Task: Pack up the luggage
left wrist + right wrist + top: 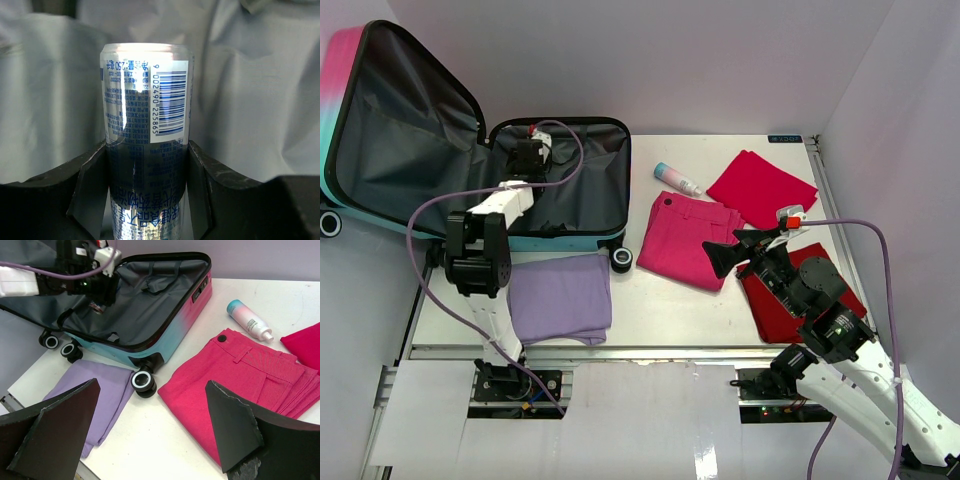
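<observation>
Lavender cloth [560, 297], folded, lies at the near edge of the white table [660, 310], left of centre. On the near right, a dark red cloth [775, 312] lies partly under the right arm. Just beyond it, the right gripper [732, 250] hangs over the right edge of a pair of folded pink trousers [685, 235]. Its jaws are spread wide with nothing between them.

Behind the lavender cloth, the luggage [590, 185] sits at the table's left rear and is open. Its base shell lies on the table with the dark grey lining up. The lid is raised and leans back to the left, showing a pink-to-teal outer edge. One black wheel [621, 259] stands just beside the cloth's far right corner.

The left gripper [528, 165] reaches into the base shell. Its jaws are clamped on a silver can [145, 120] with blue print and a barcode, and grey lining shows behind it.

Farther back, beyond the trousers, a pale bottle [678, 180] with a teal end lies on its side. A bright red cloth [760, 187] lies near it to the right.
</observation>
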